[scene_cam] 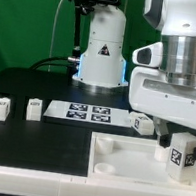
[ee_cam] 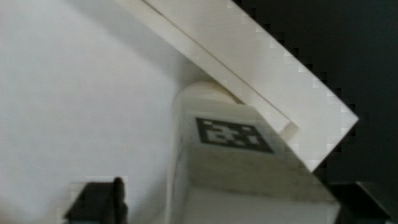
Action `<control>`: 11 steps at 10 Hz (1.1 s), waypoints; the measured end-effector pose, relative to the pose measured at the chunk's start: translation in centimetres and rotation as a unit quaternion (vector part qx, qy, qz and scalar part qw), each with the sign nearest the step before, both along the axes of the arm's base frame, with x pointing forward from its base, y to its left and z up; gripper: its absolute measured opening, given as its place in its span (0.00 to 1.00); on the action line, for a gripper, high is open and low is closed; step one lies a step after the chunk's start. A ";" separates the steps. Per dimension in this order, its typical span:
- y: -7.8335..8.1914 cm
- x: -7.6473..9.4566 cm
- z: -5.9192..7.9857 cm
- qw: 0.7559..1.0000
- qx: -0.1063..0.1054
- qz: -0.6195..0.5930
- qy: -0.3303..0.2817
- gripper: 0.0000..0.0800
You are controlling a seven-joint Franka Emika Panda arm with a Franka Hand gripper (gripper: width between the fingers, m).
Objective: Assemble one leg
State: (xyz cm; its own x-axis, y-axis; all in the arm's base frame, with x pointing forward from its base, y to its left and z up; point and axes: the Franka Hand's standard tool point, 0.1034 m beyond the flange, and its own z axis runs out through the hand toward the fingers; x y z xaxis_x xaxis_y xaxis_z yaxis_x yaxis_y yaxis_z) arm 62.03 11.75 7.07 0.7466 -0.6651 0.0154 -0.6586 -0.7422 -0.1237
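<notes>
White leg [ee_cam: 231, 150], between the claw's open fingers — hold it upright and lower it gently onto the panel [scene_cam: 128, 159].

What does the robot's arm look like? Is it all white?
Mostly white, yes. The arm is made of fat round white shells with a grey band. Its base is white with a black mark and a blue glowing ring, and a black cable loops beside it. The hand is a white block with dark fingers.
</notes>
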 end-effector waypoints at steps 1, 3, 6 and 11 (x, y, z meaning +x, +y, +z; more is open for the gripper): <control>0.2 -0.1 -0.1 0.997 -0.006 0.071 -0.005 0.77; 0.4 -0.1 -0.1 0.979 -0.018 0.201 -0.015 0.80; 0.4 -0.1 0.0 0.914 -0.045 0.401 -0.029 0.81; 0.2 -0.1 -0.1 0.856 -0.063 0.512 -0.034 0.80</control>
